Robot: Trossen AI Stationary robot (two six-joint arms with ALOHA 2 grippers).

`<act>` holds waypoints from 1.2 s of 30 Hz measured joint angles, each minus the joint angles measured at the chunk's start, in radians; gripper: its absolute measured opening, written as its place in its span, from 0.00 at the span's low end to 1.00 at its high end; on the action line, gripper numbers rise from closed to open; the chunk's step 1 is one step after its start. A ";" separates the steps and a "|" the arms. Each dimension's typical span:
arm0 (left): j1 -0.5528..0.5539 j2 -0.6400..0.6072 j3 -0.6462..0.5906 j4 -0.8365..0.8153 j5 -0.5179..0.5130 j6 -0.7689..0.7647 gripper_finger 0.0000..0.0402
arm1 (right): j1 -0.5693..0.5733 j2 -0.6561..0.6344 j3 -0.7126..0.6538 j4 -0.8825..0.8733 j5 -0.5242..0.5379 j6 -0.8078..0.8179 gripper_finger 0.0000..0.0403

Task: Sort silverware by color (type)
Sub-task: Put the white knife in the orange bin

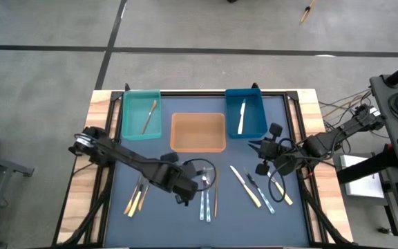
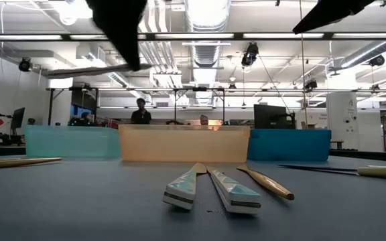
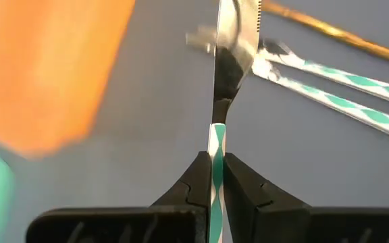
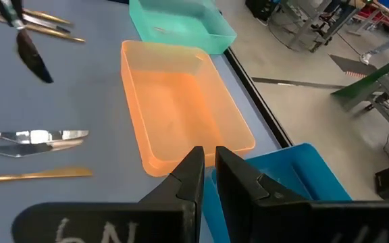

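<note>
Just in front of the orange bin (image 1: 197,131), the left pincer (image 3: 213,177) pinches a green-striped knife (image 3: 216,145) by its thin handle edge, so it may twist or slip out when carried.

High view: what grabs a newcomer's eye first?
Three bins line the table's far edge: teal bin, orange bin, blue bin; the orange one looks empty, the others hold one utensil each. In front of them the left gripper is shut on a green-and-white-handled utensil near mid-table, beside two matching pieces lying flat. The right gripper hovers near the blue bin.
</note>
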 joint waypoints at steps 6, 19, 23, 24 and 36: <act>0.033 -0.001 0.040 -0.021 -0.123 0.415 0.01 | 0.001 0.015 -0.001 0.043 -0.035 0.004 0.08; 0.221 -0.080 -0.016 -0.054 -0.233 0.927 0.01 | -0.006 0.132 -0.015 0.208 -0.058 -0.046 0.08; 0.317 -0.113 -0.021 0.033 -0.194 1.077 0.01 | -0.010 0.143 -0.015 0.214 -0.022 -0.050 0.08; 0.341 -0.118 -0.021 0.061 -0.183 1.109 0.01 | -0.011 0.143 -0.015 0.213 -0.002 -0.050 0.08; 0.614 -0.072 -0.022 0.354 0.213 1.219 0.01 | -0.012 0.045 -0.074 0.199 0.108 -0.086 0.08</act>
